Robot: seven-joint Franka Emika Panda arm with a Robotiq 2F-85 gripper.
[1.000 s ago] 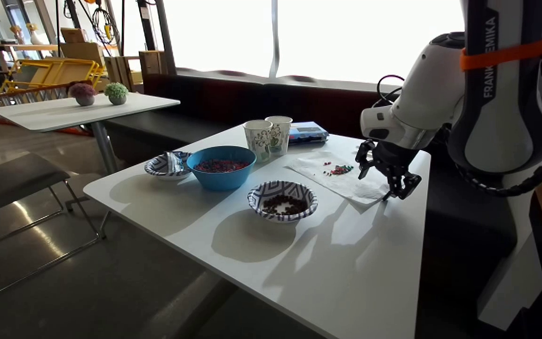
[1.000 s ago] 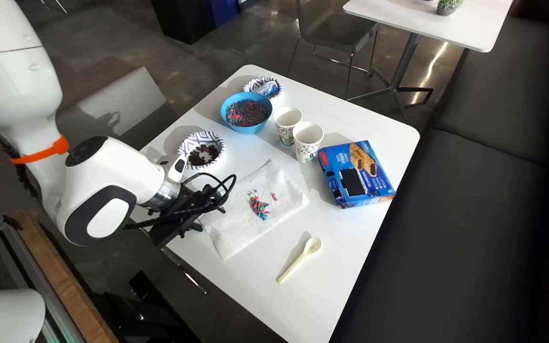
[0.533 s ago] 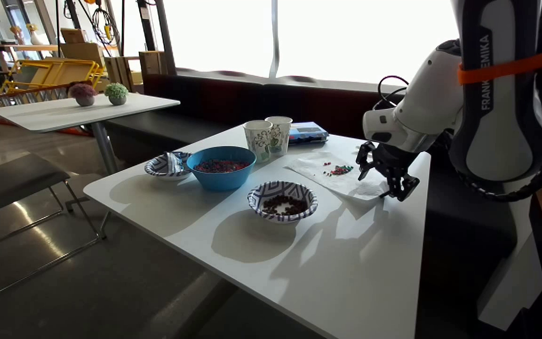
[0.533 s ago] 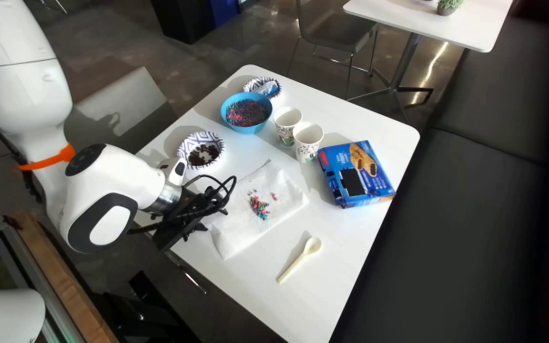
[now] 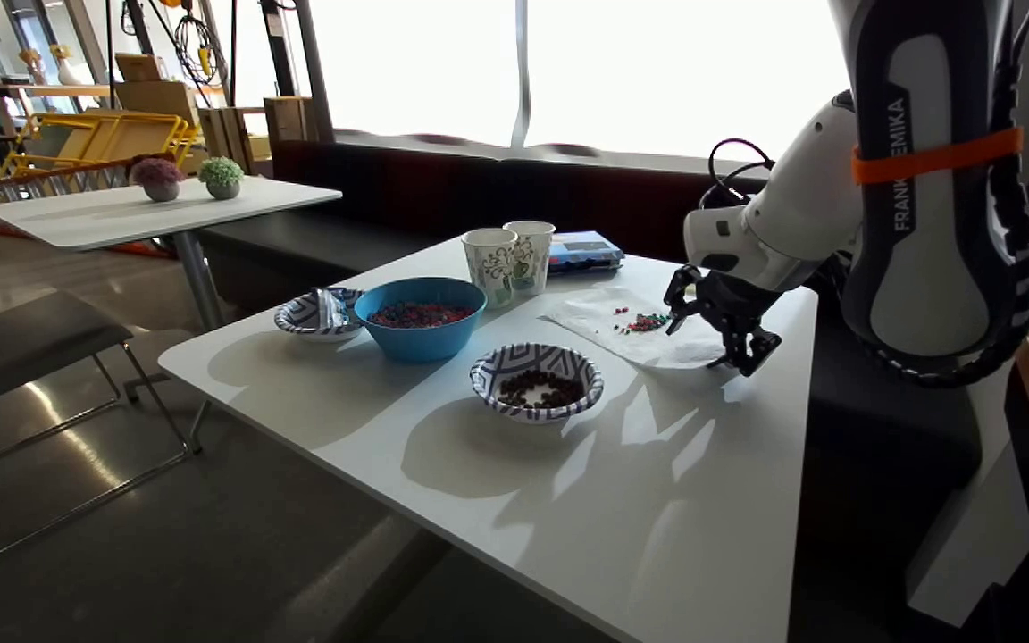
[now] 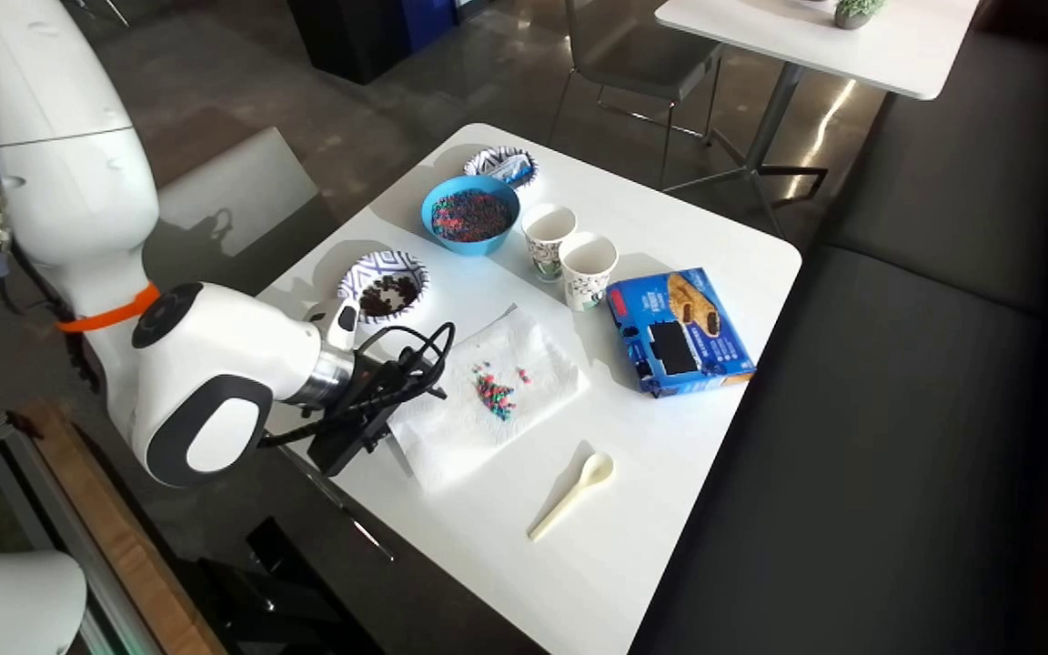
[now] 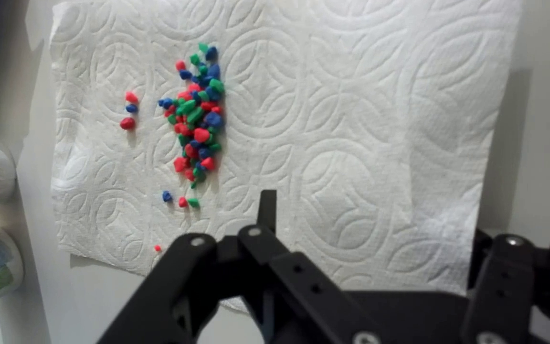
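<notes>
Jaws parted wide, a black two-fingered gripper [image 7: 374,229] hangs low at the edge of an embossed white paper towel [image 7: 313,143] spread on a round-cornered white desk [image 5: 657,554]; whether it touches the sheet cannot be told. On the towel, beyond the gripper, lies a heap of small red, green and blue pebble-like pieces [image 7: 196,114], a few strays around it. Near the sheet sits a dark-and-white patterned paper bowl [image 5: 537,355] of dark brown bits [image 5: 565,389]. Past it, a round blue plastic bowl [image 5: 425,344], filled with more coloured pieces [image 6: 471,216], stands just beside a second patterned paper bowl [image 5: 298,317] holding a shiny blue packet [image 6: 512,170]. A printed white paper cup [image 6: 544,244] and its twin [image 6: 586,277] stand upright near a flat-lying blue printed carton [image 6: 680,332]. In an exterior view, a slim cream-coloured spoon [image 6: 572,496] rests apart from the towel. An orange band [image 5: 936,157] circles the white robot arm [image 5: 796,210]. In the background, a small green potted plant [image 5: 221,177] sits on a second white desk [image 5: 77,217].
</notes>
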